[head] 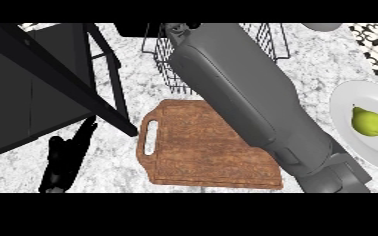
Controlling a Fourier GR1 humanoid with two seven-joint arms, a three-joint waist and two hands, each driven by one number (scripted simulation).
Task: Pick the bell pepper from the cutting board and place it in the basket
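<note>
Pear (363, 121) on plate (341, 105), R side

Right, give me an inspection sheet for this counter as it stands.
Surface: grey-white speckled counter, partly covered by a dark structure at the left.
Job's things: wooden cutting board with handle slot, no bell pepper visible on it; wire basket behind it, mostly hidden by the right forearm.
Clutter: white plate at the right edge holding a green pear.
Hands: left hand low at the left, fingers straight; right hand hidden beyond its forearm, over the basket.
Cables: nothing seen.
Surroundings: dark structure at the left, with black bars.
</note>
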